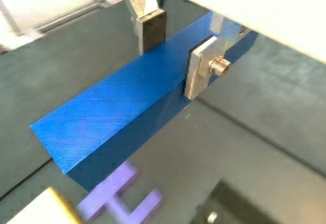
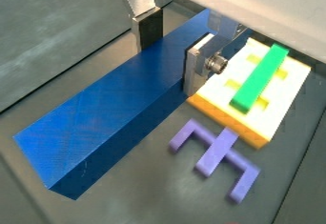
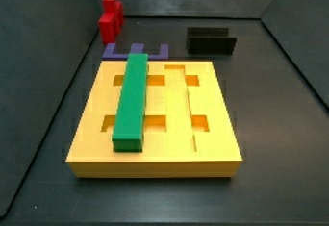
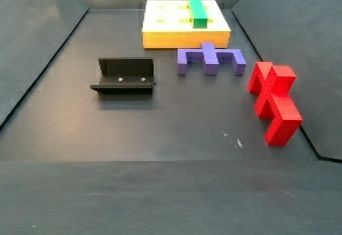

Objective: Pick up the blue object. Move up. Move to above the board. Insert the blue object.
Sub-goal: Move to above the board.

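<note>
The blue object (image 1: 109, 113) is a long bright-blue bar lying between the fingers of my gripper (image 1: 176, 51) in both wrist views (image 2: 102, 123). The gripper (image 2: 174, 49) is shut on it near its middle, with a dark pad on one side and a silver plate on the other. The bar hangs above the floor. The yellow board (image 2: 223, 113) lies below and beside it. In both side views the board (image 3: 218, 143) (image 4: 181, 39) shows, but the gripper and blue bar are out of view.
A green bar (image 3: 133, 100) (image 4: 198, 9) (image 2: 261, 75) lies in one groove of the board. A purple E-shaped piece (image 2: 214, 152) (image 4: 210, 57) lies beside the board. Red pieces (image 4: 274, 99) (image 3: 111, 20) and the fixture (image 4: 124, 76) (image 3: 210, 40) stand on the floor.
</note>
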### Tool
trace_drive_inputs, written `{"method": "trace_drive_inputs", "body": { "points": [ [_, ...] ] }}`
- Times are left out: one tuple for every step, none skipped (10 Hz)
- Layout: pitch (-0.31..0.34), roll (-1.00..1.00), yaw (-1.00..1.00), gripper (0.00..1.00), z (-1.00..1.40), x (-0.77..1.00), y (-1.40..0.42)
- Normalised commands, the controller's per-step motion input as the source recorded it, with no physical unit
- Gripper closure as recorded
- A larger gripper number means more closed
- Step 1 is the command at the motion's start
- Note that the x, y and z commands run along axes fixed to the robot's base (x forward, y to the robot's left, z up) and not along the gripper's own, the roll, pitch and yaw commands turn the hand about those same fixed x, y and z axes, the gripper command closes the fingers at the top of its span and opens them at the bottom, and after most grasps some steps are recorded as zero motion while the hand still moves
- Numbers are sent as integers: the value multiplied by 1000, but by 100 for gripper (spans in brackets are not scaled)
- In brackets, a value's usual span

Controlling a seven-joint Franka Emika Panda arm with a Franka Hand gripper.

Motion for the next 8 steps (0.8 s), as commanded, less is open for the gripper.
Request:
{"method": "trace_drive_inputs", "body": {
  "points": [
    [25, 30, 61, 100, 166, -60, -1400],
    [16, 20, 41, 100, 173, -65, -1400],
    [21, -1, 28, 100, 177, -64, -1400],
    [32, 2, 22, 100, 182, -55, -1400],
    [53, 6, 16, 100, 194, -44, -1400],
    [85, 1, 13, 100, 211, -24, -1400],
    [99, 11, 14, 100, 216, 1, -1400],
    [136, 14, 13, 100, 96, 54, -596]
  ]
}}
